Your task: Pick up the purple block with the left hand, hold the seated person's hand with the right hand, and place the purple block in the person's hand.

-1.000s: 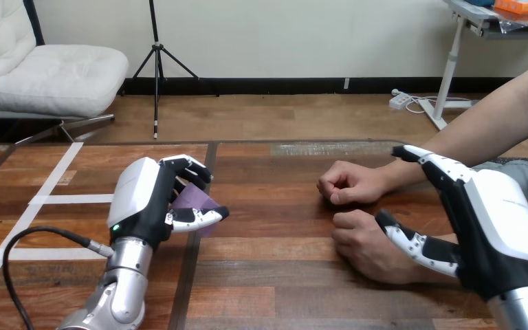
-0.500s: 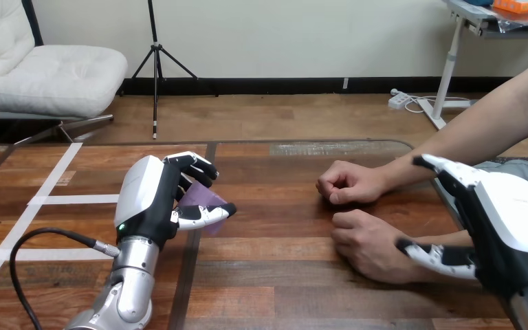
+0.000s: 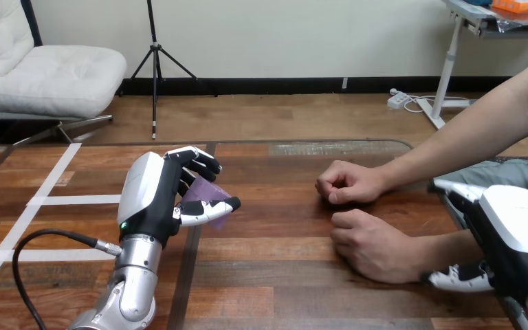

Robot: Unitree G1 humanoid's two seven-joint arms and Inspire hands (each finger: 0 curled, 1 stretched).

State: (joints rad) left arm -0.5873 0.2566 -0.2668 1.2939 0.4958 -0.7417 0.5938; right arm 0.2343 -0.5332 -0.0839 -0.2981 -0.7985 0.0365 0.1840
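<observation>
The purple block (image 3: 205, 196) sits between the curled fingers and thumb of my left hand (image 3: 158, 198), held a little above the table at centre left. Two fists of the person rest on the table at centre right: the farther one (image 3: 347, 183) and the nearer one (image 3: 371, 243). My right hand (image 3: 519, 240) is at the lower right corner, beside the forearm of the nearer fist. Its fingers are straight and its thumb (image 3: 462, 278) lies under that forearm near the wrist, apart from the fist.
White tape lines (image 3: 62, 199) cross the table's left part. A dark seam (image 3: 191, 247) runs down the table under my left hand. The person's forearms come in from the right edge. Bare wood lies between my left hand and the fists.
My right hand has drawn back and down toward the lower right corner, away from the person's fists. My left hand has lifted slightly and edged right with the block.
</observation>
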